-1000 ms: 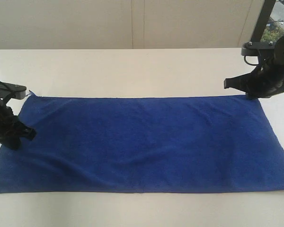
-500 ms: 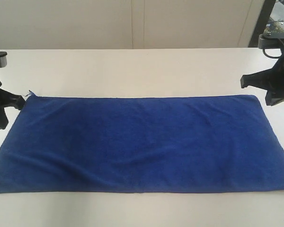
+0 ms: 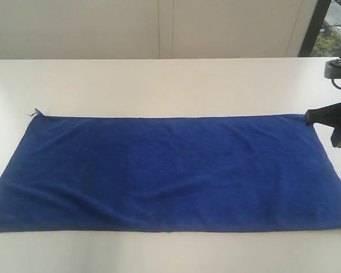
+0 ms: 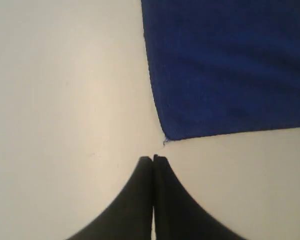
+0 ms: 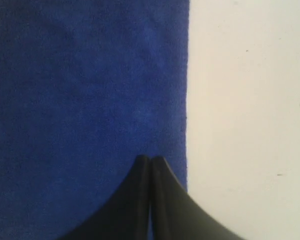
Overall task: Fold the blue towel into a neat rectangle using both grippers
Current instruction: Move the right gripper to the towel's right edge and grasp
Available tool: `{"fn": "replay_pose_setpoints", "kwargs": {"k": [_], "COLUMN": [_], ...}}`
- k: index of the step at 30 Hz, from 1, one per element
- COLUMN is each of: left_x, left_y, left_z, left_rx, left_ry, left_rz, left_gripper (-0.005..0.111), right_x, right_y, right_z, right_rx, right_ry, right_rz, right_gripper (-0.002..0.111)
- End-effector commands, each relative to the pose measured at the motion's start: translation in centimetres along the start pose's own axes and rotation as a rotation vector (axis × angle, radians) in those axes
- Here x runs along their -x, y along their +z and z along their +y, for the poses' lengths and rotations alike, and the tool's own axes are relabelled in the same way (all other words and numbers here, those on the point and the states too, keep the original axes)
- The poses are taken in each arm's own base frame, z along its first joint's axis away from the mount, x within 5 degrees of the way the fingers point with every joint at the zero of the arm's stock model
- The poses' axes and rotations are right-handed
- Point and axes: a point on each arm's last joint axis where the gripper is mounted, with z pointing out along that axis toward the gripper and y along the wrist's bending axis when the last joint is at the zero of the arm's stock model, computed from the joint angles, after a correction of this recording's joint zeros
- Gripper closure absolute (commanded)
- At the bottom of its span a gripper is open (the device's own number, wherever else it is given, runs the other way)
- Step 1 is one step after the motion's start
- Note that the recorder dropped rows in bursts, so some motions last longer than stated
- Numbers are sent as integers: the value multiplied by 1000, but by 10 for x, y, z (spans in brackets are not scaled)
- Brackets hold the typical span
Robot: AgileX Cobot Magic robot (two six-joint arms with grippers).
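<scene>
1. The towel (image 3: 170,170) is spread flat mid-frame; bare table (image 3: 159,85) is left all round.
2. The left claw (image 4: 153,159), seen only in its wrist view, is pressed together, empty, beside a corner.
3. The right claw (image 3: 310,116) is pressed together at the towel's upper-right corner.

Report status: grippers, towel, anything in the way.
Left gripper shut, over bare table beside a corner of the blue towel. Right gripper shut over its edge, no cloth lifted. Towel flat, unfolded. No obstruction seen.

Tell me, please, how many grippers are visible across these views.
2. The right gripper is at the blue towel's far right corner in the exterior view; the left gripper shows only in its wrist view, over the table beside another corner.
</scene>
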Motion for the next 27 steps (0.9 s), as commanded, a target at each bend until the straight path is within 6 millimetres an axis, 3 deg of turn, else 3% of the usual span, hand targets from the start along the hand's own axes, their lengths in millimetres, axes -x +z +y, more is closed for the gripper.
{"fn": "replay_pose_setpoints", "kwargs": {"k": [1, 7, 12, 22, 27], "left_x": [-16, -12, -2, 0, 1], "left_y": [-3, 3, 6, 6, 6], "left_z": [-2, -18, -19, -16, -16], "left_rx": [-21, -188, -208, -172, -171], "left_ry": [-60, -93, -121, -103, -103], "left_rz": [10, -71, -137, -165, -173], "left_gripper": [107, 107, 107, 107, 107], "right_x": [1, 2, 3, 5, 3], "right_y": [3, 19, 37, 62, 75], "right_z": [-10, -11, -12, -13, -13], "right_rx": [-9, -11, -11, -13, -11], "right_ry": [2, -5, -6, -5, -4], "right_rz": [-45, -53, -34, -36, -10], "right_gripper": [108, 108, 107, 71, 68]}}
